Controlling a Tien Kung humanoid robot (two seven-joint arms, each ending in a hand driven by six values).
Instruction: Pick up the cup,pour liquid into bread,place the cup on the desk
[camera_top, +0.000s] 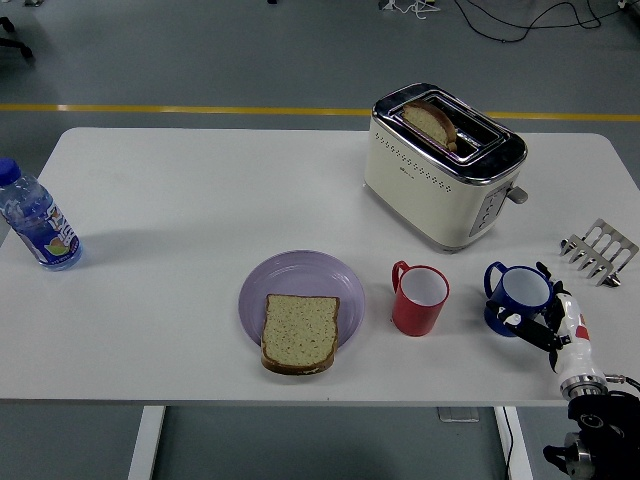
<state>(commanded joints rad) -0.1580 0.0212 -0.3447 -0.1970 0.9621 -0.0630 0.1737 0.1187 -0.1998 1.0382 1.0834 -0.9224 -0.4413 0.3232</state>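
Note:
A slice of bread (299, 332) lies on a lilac plate (300, 276) near the table's front edge. Right of the plate stands a red cup (419, 299) with a white inside, its handle to the left. Further right stands a blue cup (517, 297), handle to the left. My right hand (543, 318) comes in from the lower right corner, its black fingers (524, 323) wrapped around the blue cup's right side and base. The cup rests upright on the table. My left hand is out of view.
A cream toaster (443, 166) with a bread slice in its slot stands at the back right. A metal toast rack (599, 251) sits at the right edge. A water bottle (36, 227) stands at the far left.

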